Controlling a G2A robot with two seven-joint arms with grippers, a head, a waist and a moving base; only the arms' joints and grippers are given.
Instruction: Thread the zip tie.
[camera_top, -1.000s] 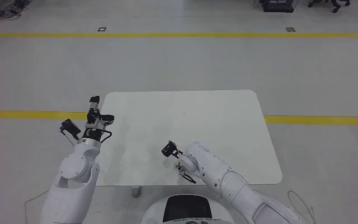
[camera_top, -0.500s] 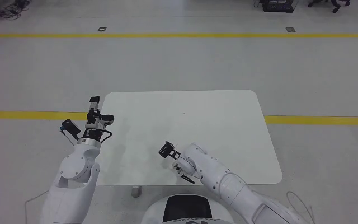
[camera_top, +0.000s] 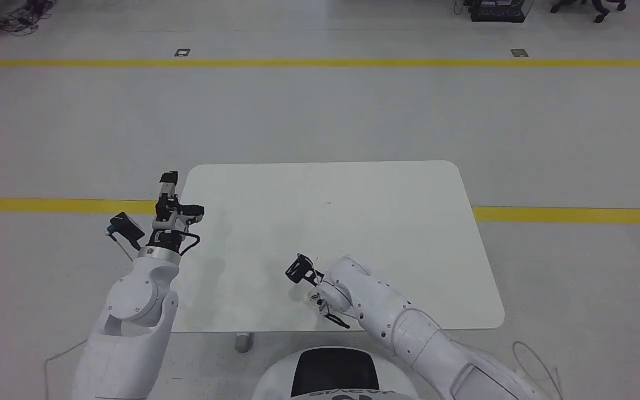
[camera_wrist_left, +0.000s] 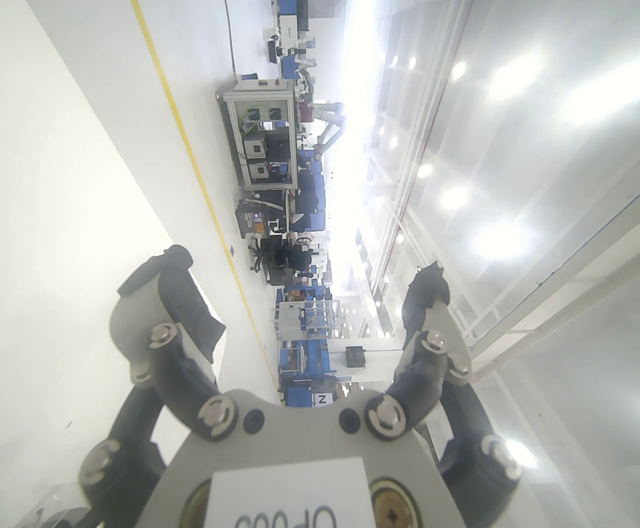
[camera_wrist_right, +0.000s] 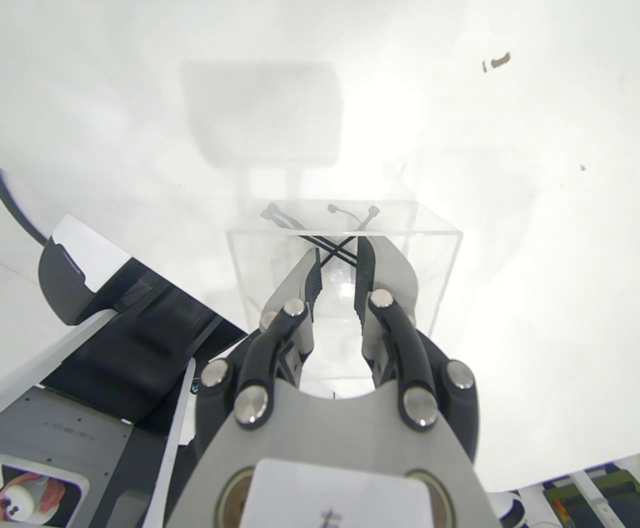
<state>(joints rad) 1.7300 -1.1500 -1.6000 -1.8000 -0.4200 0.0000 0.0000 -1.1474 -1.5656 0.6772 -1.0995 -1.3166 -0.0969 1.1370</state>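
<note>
The white table (camera_top: 400, 220) carries the work. The right arm hangs over its near edge, somewhat left of the middle, and the left arm stands off its left edge.

The left gripper (camera_wrist_left: 302, 265) points level and away from the table, fingers wide apart and holding nothing.

The right gripper (camera_wrist_right: 339, 247) points down into a clear box (camera_wrist_right: 440, 280), which by the arm's place stands close to the near edge. Its fingers stand a narrow gap apart, one on each side of the spot where two black zip ties (camera_wrist_right: 285, 221) cross. They are not pinched on either tie, as far as I can tell.

The step in hand looks like picking one tie out of the box, so threading has not begun. To do it well:
- Straddle one strap only, away from the crossing, or both ties may come up together.
- Keep the fingertips off the box walls, since the light box would likely slide or tip.
- Close on the strap near its middle, leaving the head and tail free for the other gripper.
- Lift straight up until the tie is out of the box.

As for writing, each wrist plate bears a white label with dark print, cut off by the frame edge and not fully legible. A small brown speck (camera_wrist_right: 500, 60) lies on the table beyond the box.
</note>
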